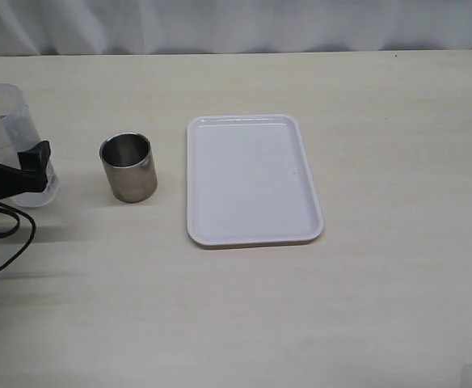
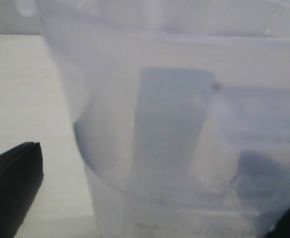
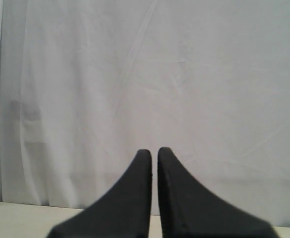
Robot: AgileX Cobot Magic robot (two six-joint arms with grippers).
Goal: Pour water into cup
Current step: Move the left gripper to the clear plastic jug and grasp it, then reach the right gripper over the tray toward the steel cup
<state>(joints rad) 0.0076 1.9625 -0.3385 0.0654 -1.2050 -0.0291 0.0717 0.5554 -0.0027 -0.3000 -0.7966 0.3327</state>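
The steel cup (image 1: 128, 167) stands upright on the table, left of the tray, dark inside. The tall transparent container (image 1: 2, 121) stands at the far left edge, upright. The water shows only faintly through its lower wall (image 2: 184, 208). My left gripper (image 1: 22, 160) is open with the container between its jaws; one black finger (image 1: 36, 155) lies across the container's front. In the left wrist view the container (image 2: 175, 124) fills the frame and a finger (image 2: 11, 188) stands apart from its wall. My right gripper (image 3: 154, 151) is shut, empty, and faces a white curtain; the exterior view does not show it.
A white rectangular tray (image 1: 252, 182) lies at the table's middle, right of the cup. A black cable (image 1: 14, 230) loops on the table below the left gripper. A white curtain (image 1: 236, 24) hangs behind the table's far edge.
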